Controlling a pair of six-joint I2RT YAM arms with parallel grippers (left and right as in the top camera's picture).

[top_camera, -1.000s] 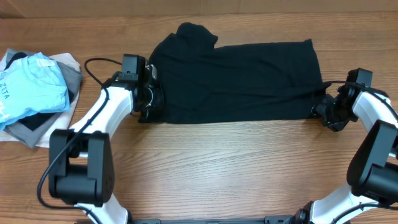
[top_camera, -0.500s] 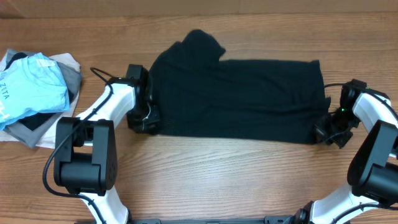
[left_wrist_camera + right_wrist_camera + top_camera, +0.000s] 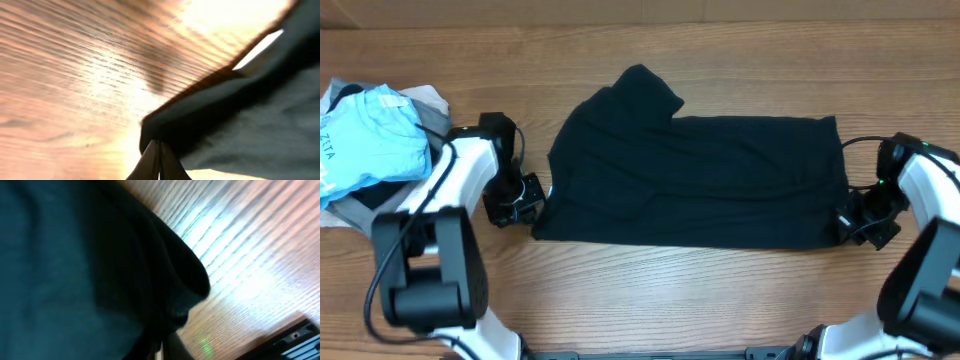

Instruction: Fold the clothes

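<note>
Wooden counter [image 3: 650, 295]. One black garment [image 3: 700, 180], spread flat, centre of frame. One pile of clothes [image 3: 370, 155], light blue shirt uppermost, left edge.

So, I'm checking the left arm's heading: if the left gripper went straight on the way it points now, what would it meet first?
The black shirt: its near edge lies right ahead of the left gripper, whose fingertips may even be touching it. Depth is unclear in the wrist view.
</note>
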